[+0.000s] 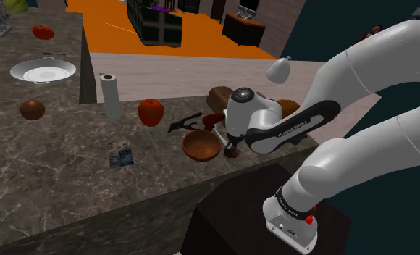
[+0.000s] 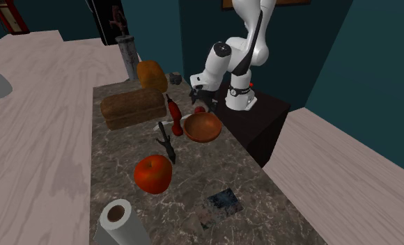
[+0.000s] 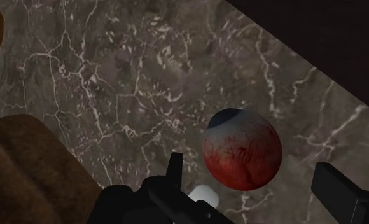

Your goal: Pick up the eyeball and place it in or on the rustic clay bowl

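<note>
The eyeball (image 3: 242, 153) is a red-veined ball with a dark blue-grey iris, lying on the dark marble counter (image 3: 132, 83). My gripper (image 3: 248, 167) hangs just over it, open, one finger on each side with a gap to the ball on both. In the second exterior view the eyeball (image 2: 200, 110) lies under the gripper (image 2: 198, 103), just beyond the brown clay bowl (image 2: 202, 127). The shoulder view shows the gripper (image 1: 232, 149) low at the bowl's (image 1: 201, 145) right rim. The bowl is upright and holds nothing.
A black tool (image 1: 187, 123), a red apple (image 1: 150, 112) and a paper roll (image 1: 111, 94) lie to the shoulder view's left of the bowl. A bread loaf (image 2: 132, 108) and a red bottle-like thing (image 2: 173, 108) lie nearby. The counter edge (image 3: 304, 60) runs close beside the eyeball.
</note>
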`<state>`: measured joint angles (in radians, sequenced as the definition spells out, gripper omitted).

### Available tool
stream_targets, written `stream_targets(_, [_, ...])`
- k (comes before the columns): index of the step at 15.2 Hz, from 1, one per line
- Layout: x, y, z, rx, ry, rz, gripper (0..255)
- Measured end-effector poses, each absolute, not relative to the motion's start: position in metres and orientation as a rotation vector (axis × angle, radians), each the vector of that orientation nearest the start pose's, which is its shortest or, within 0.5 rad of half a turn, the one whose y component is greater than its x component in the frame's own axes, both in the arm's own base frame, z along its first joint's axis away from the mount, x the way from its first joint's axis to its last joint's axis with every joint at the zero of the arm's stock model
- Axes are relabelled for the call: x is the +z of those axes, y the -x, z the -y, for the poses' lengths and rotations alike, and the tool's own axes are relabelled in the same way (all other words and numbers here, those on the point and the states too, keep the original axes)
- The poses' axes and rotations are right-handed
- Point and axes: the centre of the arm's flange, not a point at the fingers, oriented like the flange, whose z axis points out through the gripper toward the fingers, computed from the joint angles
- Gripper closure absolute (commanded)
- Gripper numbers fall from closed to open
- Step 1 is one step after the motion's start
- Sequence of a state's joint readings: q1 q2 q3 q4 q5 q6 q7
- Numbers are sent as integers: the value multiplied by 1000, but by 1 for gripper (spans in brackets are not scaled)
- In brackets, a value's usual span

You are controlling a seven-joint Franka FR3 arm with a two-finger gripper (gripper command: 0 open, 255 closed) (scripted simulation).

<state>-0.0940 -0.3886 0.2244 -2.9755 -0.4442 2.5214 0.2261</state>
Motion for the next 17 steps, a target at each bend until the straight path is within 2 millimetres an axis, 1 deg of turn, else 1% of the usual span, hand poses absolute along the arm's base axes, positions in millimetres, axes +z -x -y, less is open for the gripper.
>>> stream_targets(4, [237, -307, -25, 56, 3448, 452, 0])
stream_targets(11, [234, -306, -23, 55, 3447, 453, 0])
stream_targets(12, [234, -306, -23, 55, 3447, 453, 255])
stream_targets(17, [234, -306, -23, 55, 3447, 453, 255])
